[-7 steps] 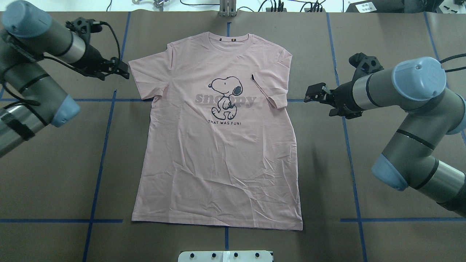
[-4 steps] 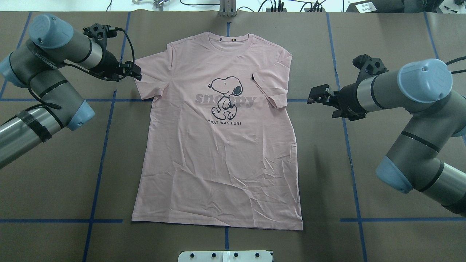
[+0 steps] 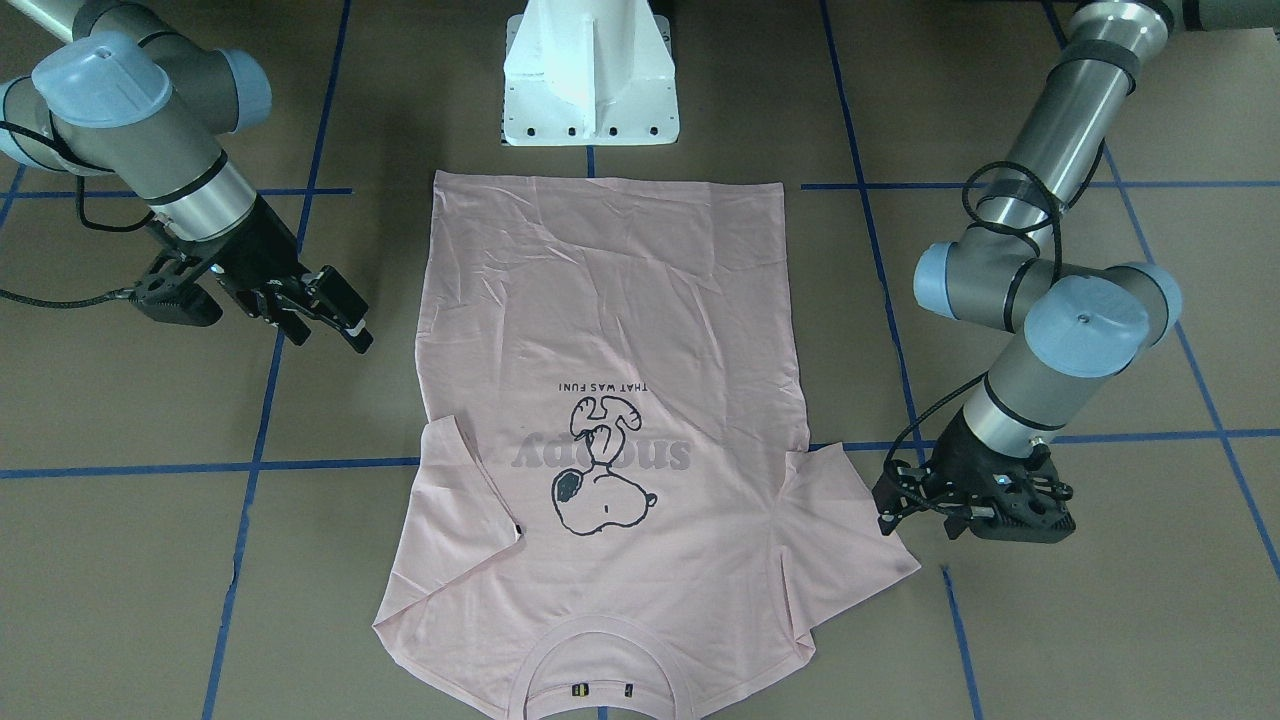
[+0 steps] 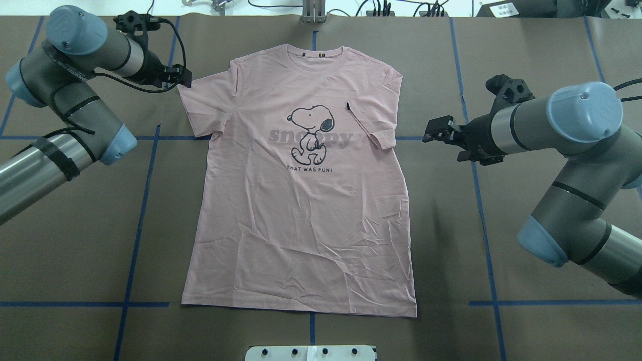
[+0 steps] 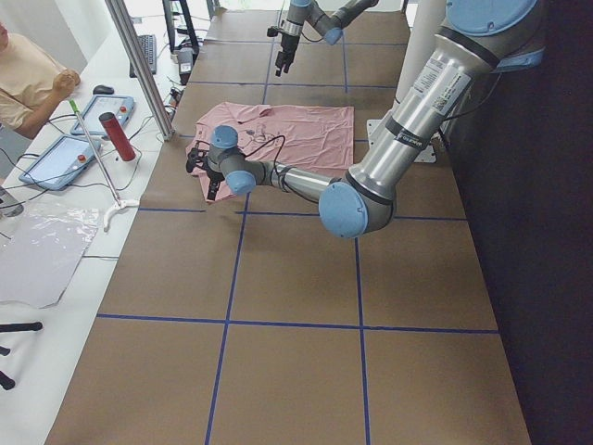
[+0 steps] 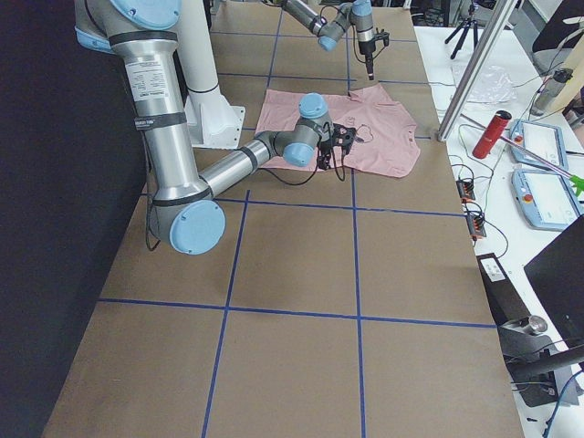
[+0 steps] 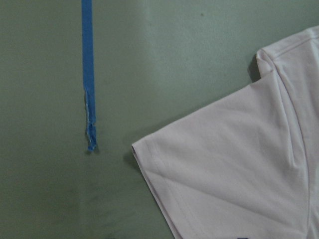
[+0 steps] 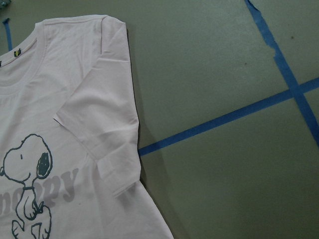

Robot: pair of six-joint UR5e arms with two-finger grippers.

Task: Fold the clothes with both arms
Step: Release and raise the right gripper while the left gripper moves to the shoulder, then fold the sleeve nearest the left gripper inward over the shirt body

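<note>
shirt (image 4: 301, 225) lies flat and face up on the table (image 4: 75, 225), between the two grippers. its long axis runs from the collar (image 4: 316, 52), farthest from the robot's base, to the hem (image 4: 301, 307), nearest it. that axis crosses the line from gripper to gripper roughly square, so each gripper faces a side edge, not an end. both sit at sleeve level, well apart from the hem.

left gripper (image 4: 181, 77) is the nearer one. it points down just outside the outer corner of the left sleeve (image 4: 200, 108), which is spread flat toward it. its wrist view shows that corner off to one side with bare table under the camera, so i judge the tips are beside the cloth, not on it. its jaws are parted; no cloth shows in them.

right gripper (image 4: 434, 131) hangs with jaws parted and empty, a strip of bare table between it and the shirt. the right sleeve (image 4: 371, 123) lies turned inward onto the chest, pointing away from that gripper.

the coming move likely turns on the left gripper shifting inward over the sleeve corner before it pinches. the fold line would then run along the long axis, with the cloth carried toward the right gripper.
</note>
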